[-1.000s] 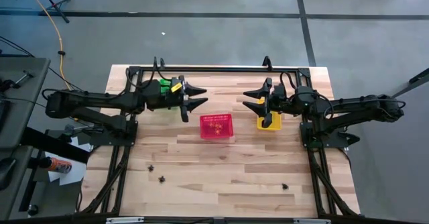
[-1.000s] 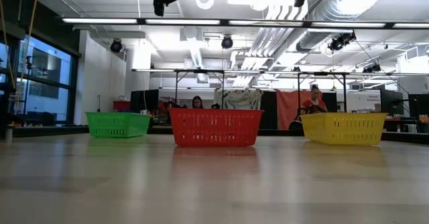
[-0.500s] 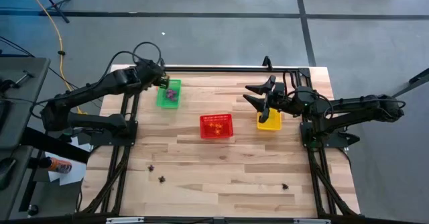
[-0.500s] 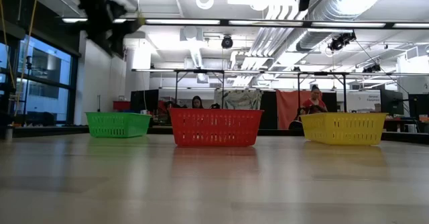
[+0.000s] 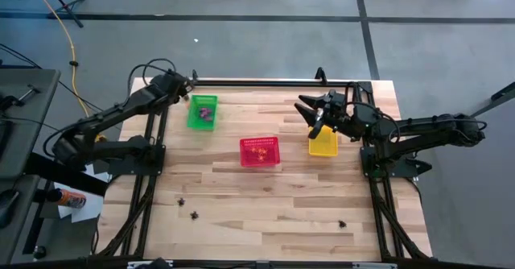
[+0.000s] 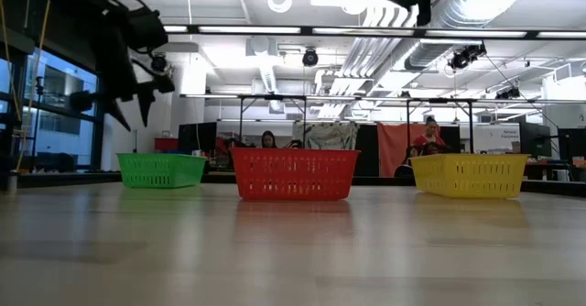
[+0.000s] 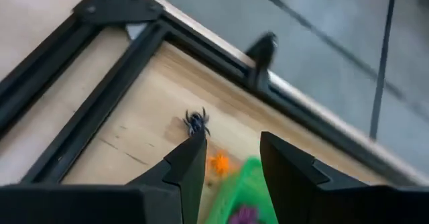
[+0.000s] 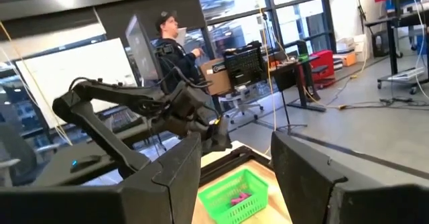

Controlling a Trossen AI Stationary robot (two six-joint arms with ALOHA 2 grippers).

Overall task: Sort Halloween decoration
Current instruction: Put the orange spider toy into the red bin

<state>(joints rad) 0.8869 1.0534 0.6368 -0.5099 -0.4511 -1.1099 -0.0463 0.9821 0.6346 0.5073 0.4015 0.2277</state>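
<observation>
The left claw (image 7: 228, 153), parted and empty, hangs over the table's far-left corner; a black trinket (image 7: 196, 122) and an orange trinket (image 7: 218, 161) lie just beyond its fingertips, beside the green basket (image 7: 249, 190).

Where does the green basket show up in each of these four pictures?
High view: green basket, back left of the table.
Low view: far left of the three baskets.
Left wrist view: its green rim just beyond the fingers.
Right wrist view: between the fingers.
Shared landmark: the left hand near it.
</observation>
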